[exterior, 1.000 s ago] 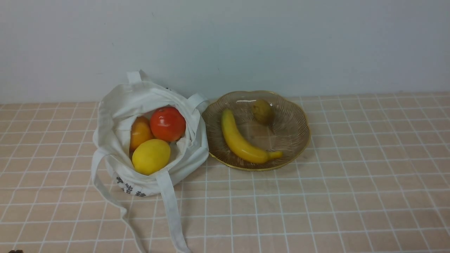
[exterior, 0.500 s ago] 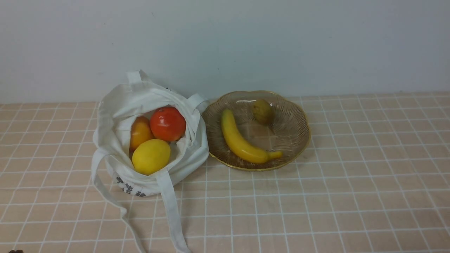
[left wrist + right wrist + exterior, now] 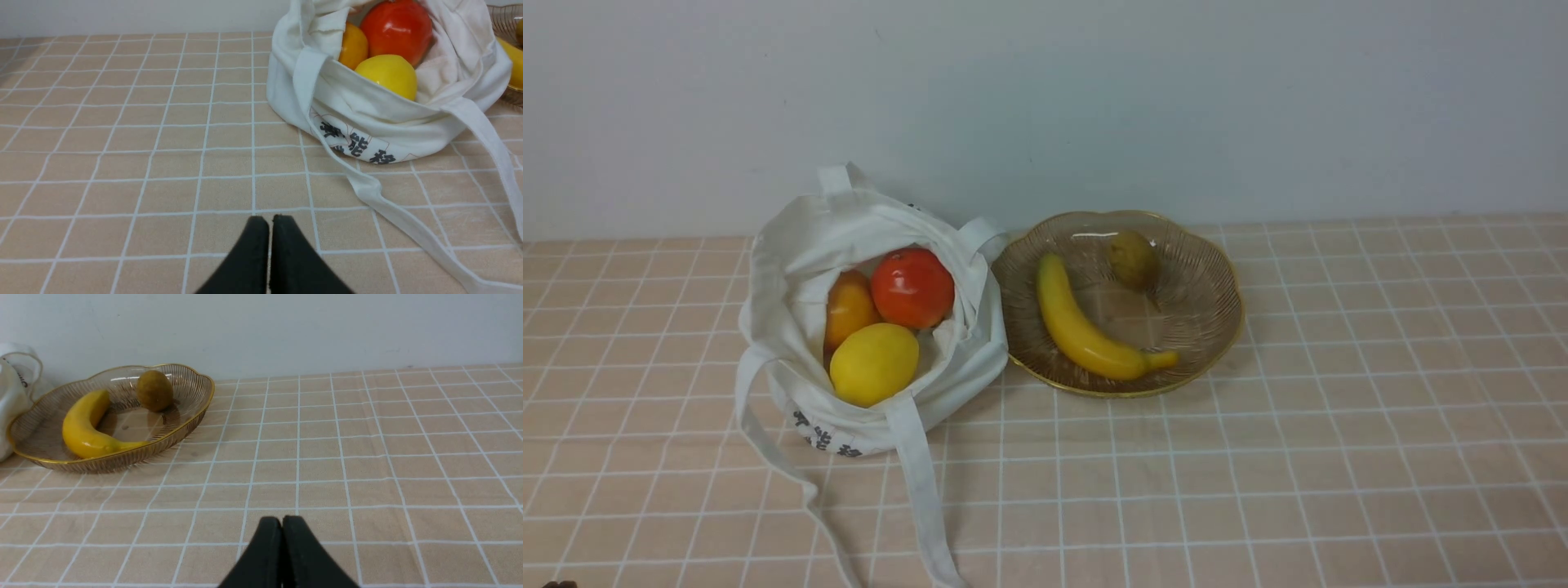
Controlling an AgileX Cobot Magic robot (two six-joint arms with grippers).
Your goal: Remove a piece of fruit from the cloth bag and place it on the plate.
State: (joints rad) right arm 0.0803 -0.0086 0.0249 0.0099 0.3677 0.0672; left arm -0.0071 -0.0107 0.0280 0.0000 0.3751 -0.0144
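Both pincers closed, kiwi and banana unmoved on plate.

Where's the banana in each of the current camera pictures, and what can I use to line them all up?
Front view: the banana is near the centre, in the plate, right of the bag.
Left wrist view: only part of it shows, at the picture's right edge, near the top, beyond the bag.
Right wrist view: in the upper left of the picture, whole.
Shared landmark: the plate's gold rim, partly cut off in the left wrist view.
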